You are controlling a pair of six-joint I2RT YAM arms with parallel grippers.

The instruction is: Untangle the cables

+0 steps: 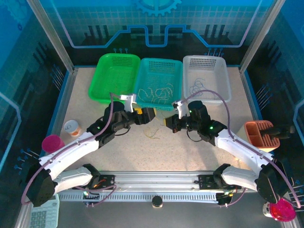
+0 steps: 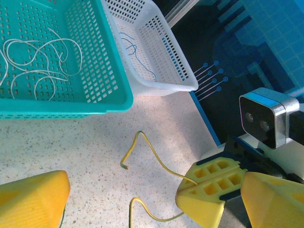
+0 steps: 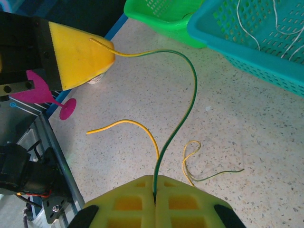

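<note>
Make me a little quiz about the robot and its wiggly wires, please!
1. True or false: the right tool is shut on a yellow-green cable.
2. Which basket holds the whitish cables? A green, B teal, C white.
3. Fill the gap: the left tool has its jaws ____.
Key: 1 true; 2 B, the teal basket; 3 open.

green basket | teal basket | white basket | yellow-green cable | speckled beige table
</note>
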